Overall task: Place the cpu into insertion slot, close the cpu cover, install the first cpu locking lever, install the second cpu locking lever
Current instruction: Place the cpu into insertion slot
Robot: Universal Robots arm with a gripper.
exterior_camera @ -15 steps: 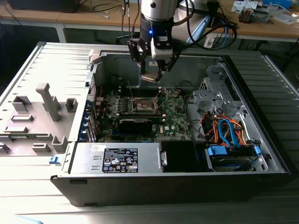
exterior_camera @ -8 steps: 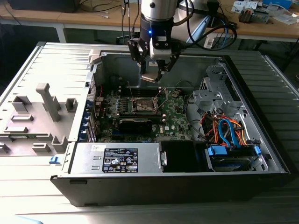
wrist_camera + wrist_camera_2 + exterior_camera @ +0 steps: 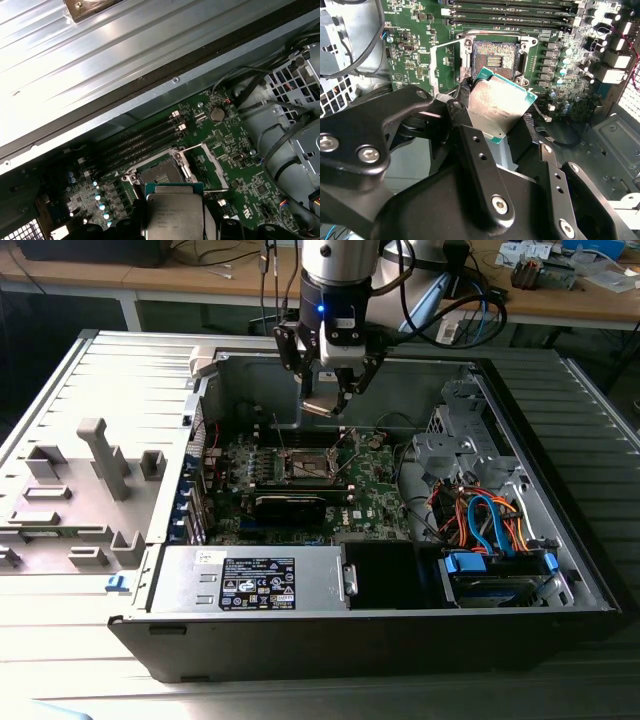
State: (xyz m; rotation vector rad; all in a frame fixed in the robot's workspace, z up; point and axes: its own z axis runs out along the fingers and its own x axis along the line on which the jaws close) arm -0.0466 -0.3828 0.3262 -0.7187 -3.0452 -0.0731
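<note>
My gripper [image 3: 328, 400] hangs over the open computer case, shut on the cpu [image 3: 322, 405], a flat square chip with a grey metal top. In the second wrist view the cpu [image 3: 497, 107] [image 3: 174, 215] sits tilted between the black fingers [image 3: 462, 100], a little above and to one side of the insertion slot [image 3: 495, 59] [image 3: 160, 175]. The slot [image 3: 310, 466] is bare, its dark contact field showing. The cpu cover [image 3: 433, 70] [image 3: 215, 166], a thin silver frame, is swung open beside the slot.
Long black memory slots [image 3: 137, 145] run beside the socket. The case wall [image 3: 150, 95] stands close behind. A power supply [image 3: 255, 580] and a drive bay with coloured cables [image 3: 490, 525] fill the case's near side. A grey fixture [image 3: 90, 480] lies on the exterior view's left.
</note>
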